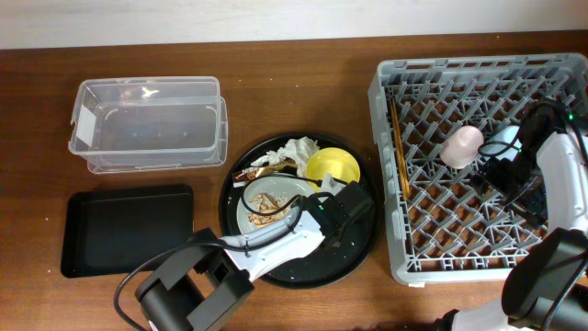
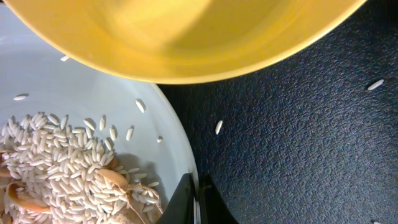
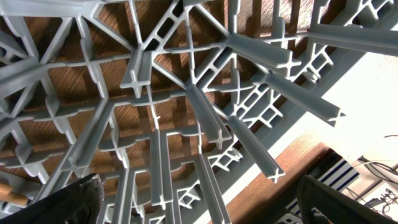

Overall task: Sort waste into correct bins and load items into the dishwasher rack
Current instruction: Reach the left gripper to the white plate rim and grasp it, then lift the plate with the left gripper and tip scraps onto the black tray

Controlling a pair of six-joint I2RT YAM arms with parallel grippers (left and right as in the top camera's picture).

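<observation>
1. The left gripper (image 2: pixel 198 200) has its fingers pressed together on the rim of the plate (image 2: pixel 74 93), which lies on the round black tray (image 2: pixel 298 143) and bears rice and tan scraps (image 2: pixel 56 168).
2. The flat black tray (image 1: pixel 129 230) lies left of it.
3. The yellow bowl (image 1: pixel 333 165) overlaps the plate's far edge.
4. The tissue (image 1: pixel 299 149) and wrapper (image 1: pixel 265 167) lie beside the bowl.
5. The clear box (image 1: pixel 147 124) stands beyond.
6. The right gripper (image 3: pixel 199 199) is spread wide over the rack (image 1: pixel 459 64), which holds the pink cup (image 1: pixel 461 145) and chopsticks (image 1: pixel 397 147).

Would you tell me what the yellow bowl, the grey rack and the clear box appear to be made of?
The yellow bowl looks like glossy plastic, given its soft sheen; the grey rack, matte moulded plastic with ribbed lattice; the clear box, transparent plastic, the table showing through.
</observation>
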